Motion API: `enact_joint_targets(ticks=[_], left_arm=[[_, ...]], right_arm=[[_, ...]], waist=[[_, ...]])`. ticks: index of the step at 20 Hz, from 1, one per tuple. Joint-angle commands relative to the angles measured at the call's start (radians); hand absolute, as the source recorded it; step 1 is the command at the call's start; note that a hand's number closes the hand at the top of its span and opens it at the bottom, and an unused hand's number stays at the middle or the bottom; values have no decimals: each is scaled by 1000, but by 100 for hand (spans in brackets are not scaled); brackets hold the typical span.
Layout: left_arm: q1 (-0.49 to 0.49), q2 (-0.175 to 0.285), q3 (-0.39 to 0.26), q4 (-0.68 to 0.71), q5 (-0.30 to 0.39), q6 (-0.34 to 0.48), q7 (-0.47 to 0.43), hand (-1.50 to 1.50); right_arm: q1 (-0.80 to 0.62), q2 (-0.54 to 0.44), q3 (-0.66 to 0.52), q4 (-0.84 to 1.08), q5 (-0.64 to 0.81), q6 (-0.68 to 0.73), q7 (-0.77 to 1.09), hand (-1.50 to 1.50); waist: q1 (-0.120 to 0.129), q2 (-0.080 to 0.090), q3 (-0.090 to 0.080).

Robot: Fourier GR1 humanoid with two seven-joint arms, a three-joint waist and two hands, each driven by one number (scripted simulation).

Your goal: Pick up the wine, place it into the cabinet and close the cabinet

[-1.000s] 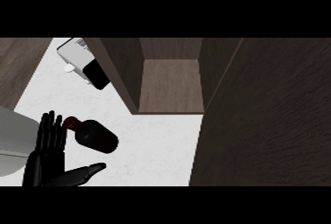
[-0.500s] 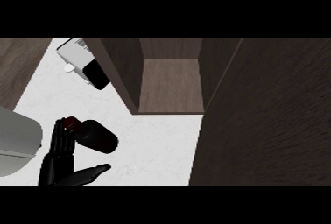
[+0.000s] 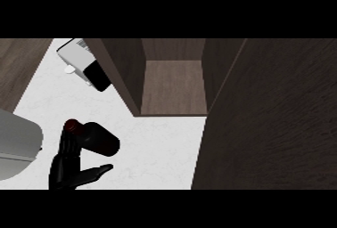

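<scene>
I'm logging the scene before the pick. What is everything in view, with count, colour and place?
wine bottle: one, dark with a reddish top, on the counter, lower left
cabinet: one, brown wood, open, top middle
cabinet door: one, dark brown, fills the right side
appliance: one, white and black, top left, beside the cabinet
counter: one, white
left hand: one, black, open, fingers straight along the bottle's left side

The wine (image 3: 100,139) was near-black with a dark red top, and the left hand (image 3: 66,165) was black. The counter (image 3: 161,144) was white with faint grey marbling. The cabinet (image 3: 172,87) showed dark brown wood grain.
</scene>
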Motion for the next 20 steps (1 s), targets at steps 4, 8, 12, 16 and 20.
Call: enact_joint_targets(ticks=[4,8,12,16,20], left_arm=[[-28,5,37,119,55,-82,-63,-150],[-66,1,35,250,26,-108,-160,-150],[-161,-6,35,286,11,-46,-132,-150],[-167,-4,48,380,14,-92,-232,-150],[-277,53,89,474,69,-189,-207,150]], right_arm=[[1,-29,-45,-168,-69,-36,186,-150],[0,-46,-84,-132,-129,-5,147,-150],[-4,-21,12,-155,-22,-56,180,-150],[-8,-41,-58,-129,-99,-29,150,-150],[36,-17,-24,-63,-68,-16,56,-150]], waist=[[-4,-3,0],[-3,-1,0],[-4,-2,0],[0,-1,0],[1,2,0]])
